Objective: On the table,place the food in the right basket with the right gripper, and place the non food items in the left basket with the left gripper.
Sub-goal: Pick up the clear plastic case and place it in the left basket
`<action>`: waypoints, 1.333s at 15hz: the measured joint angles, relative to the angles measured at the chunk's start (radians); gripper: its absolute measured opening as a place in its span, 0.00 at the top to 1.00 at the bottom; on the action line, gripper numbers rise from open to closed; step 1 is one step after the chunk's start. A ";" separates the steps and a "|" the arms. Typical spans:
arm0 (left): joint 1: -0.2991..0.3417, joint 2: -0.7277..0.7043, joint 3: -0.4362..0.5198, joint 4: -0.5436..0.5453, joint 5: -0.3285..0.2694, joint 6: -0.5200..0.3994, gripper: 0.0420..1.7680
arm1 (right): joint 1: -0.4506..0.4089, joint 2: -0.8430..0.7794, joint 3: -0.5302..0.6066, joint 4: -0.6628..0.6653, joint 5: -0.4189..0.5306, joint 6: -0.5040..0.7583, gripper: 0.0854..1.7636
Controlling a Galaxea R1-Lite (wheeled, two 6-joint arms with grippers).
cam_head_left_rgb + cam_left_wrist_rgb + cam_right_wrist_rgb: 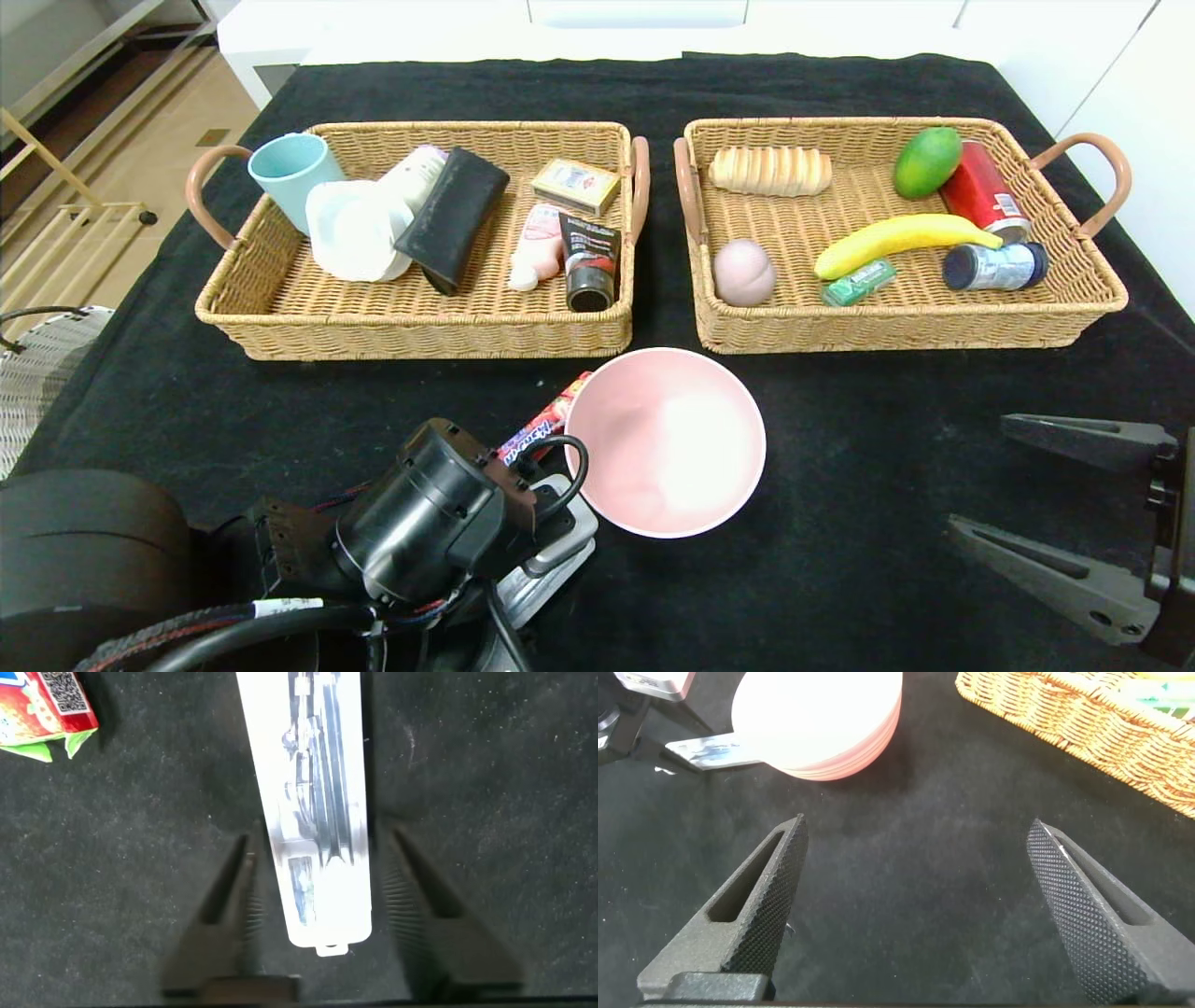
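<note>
The left gripper [318, 919] is hanging low over the table [840, 448] with its jaws spread apart, and the clear cutlery box [318, 803] is lying flat on the black cloth between them, touching neither finger as far as the left wrist view shows. The box's long axis is running straight out along the line of the jaws, its tabbed short end lying closest to the jaw roots and the rest reaching out beyond the fingertips. Off to one side past the tips, the red candy stick pack [42, 709] is showing just a corner.

In the head view the left arm's wrist is covering most of that box; only its pale end [551, 551] is peeking out beside the large pink bowl [665, 441], which is sitting upright just beside it. That view alone is showing the candy pack's length [546, 431], angled diagonally and slipping behind the bowl's rim.

The right gripper [920, 905] is hovering with jaws released wide, nothing between them but cloth; the bowl is lying well beyond its tips, and the right basket [1064, 719] off past one tip.

The left basket [280, 308] is holding the black glasses case [453, 219]; the right basket is holding the peach [744, 272] and bread loaf [769, 171], the loaf lying crosswise.
</note>
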 joint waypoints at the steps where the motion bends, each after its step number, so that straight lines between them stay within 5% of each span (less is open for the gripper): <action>1: 0.000 0.000 0.000 0.000 0.000 0.000 0.65 | 0.001 0.000 0.000 0.000 0.000 0.000 0.03; 20: 0.000 -0.053 0.010 0.009 0.004 -0.026 0.65 | 0.000 0.003 0.001 0.000 0.001 -0.001 0.03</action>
